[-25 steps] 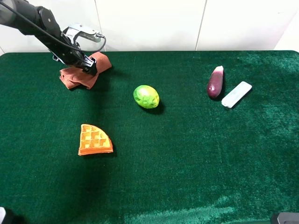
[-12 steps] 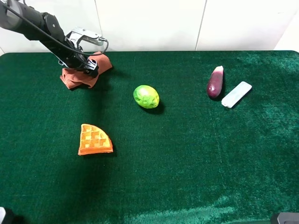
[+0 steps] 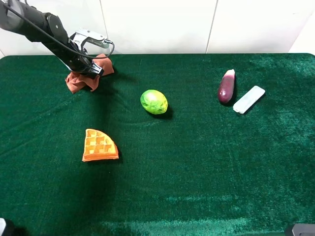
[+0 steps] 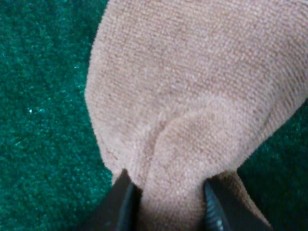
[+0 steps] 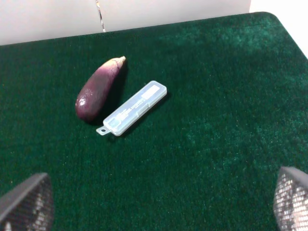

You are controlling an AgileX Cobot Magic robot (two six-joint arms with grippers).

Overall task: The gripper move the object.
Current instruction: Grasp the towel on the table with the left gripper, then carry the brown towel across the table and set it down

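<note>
Rust-coloured cloth (image 3: 78, 81) is bunched near the table's (image 3: 197, 172) far left corner; your left tool (image 3: 94, 70) pinches one fold tight. Grasp complete; you have transport and release left. The right tool (image 5: 159, 199) gapes, empty.

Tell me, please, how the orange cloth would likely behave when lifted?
Probably floppy: the cloth bunches into a fold inside the left gripper, so it should drape and sag. It is likely light, and unlikely to slip, given its nubby weave.
</note>
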